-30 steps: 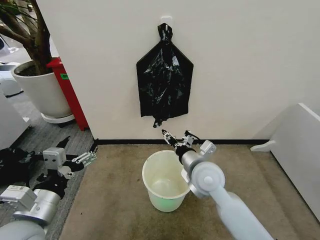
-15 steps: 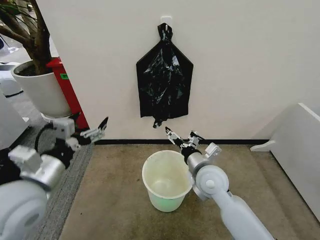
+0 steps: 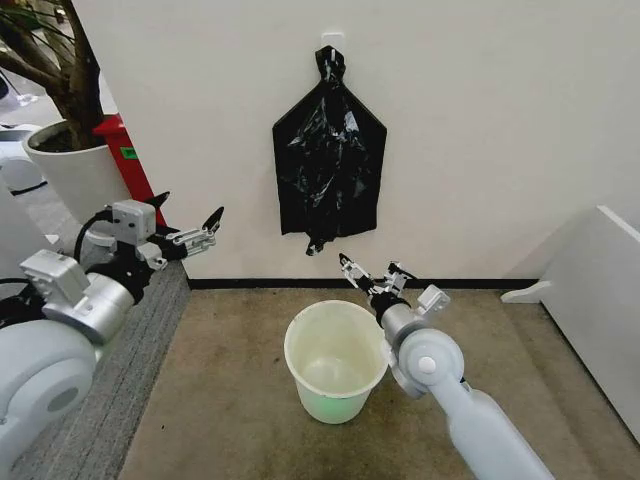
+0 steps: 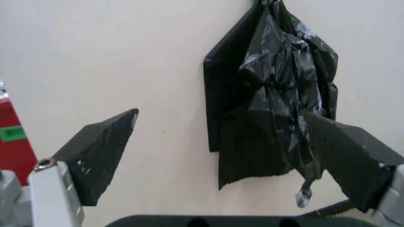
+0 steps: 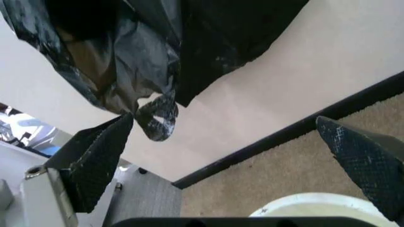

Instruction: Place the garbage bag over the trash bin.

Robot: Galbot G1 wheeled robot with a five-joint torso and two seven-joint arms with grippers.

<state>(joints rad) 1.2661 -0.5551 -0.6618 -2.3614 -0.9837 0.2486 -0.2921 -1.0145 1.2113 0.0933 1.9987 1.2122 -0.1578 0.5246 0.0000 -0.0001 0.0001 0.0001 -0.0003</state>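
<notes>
A black garbage bag (image 3: 330,165) hangs on the wall above the trash bin (image 3: 335,362) standing on the carpet; the right gripper (image 3: 373,270), fingers spread, reaches beneath it, the left gripper (image 3: 186,222) likewise released.

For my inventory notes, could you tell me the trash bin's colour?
The trash bin is creamy white, greenish at its base; head view.

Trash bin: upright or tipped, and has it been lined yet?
Upright and unlined. The trash bin stands on the carpet with its open mouth up and its bare cream inside showing; the garbage bag hangs on the wall behind.
</notes>
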